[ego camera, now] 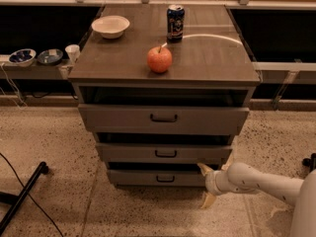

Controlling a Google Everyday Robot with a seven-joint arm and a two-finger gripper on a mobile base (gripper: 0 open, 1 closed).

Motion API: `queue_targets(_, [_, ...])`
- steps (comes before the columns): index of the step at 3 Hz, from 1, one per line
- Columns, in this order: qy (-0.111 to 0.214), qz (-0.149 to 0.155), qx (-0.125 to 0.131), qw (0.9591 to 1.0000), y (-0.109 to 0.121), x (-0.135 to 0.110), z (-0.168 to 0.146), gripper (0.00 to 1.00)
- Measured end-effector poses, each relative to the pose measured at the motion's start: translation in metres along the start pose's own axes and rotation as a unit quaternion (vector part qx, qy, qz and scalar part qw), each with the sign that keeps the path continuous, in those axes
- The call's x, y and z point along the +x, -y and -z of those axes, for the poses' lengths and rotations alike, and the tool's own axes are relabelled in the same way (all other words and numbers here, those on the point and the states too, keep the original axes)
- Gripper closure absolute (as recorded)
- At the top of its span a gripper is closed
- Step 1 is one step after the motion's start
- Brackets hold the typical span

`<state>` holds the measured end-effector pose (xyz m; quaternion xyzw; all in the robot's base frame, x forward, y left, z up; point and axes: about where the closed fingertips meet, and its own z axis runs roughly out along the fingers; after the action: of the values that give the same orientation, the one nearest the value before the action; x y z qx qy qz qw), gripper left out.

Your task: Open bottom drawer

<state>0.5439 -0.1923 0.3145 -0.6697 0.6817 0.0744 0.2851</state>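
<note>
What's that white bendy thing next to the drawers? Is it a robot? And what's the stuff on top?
Yes, that is a robot's arm. At its tip is the gripper, a claw with two fingers. It sits by the right end of the bottom drawer, fingers spread, holding nothing. The drawer's little dark handle is not gripped. The camera looks down at the front of the cabinet. On top are an apple, a drink can and a white bowl.
</note>
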Motion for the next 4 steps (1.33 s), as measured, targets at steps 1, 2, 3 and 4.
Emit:
queue_targets(1, [0.002,0.002,-0.015,0.9999,-0.002,0.0,-0.008,0.0])
queue_targets(2, [-0.008,0.006,-0.039,0.9992,-0.013,0.024,-0.043,0.0])
queue_targets(3, [-0.022,0.003,-0.047,0.9986,-0.029,0.048,-0.062,0.0])
queue_targets(4, [-0.029,0.004,-0.04,0.9988,-0.035,0.062,-0.071,0.0])
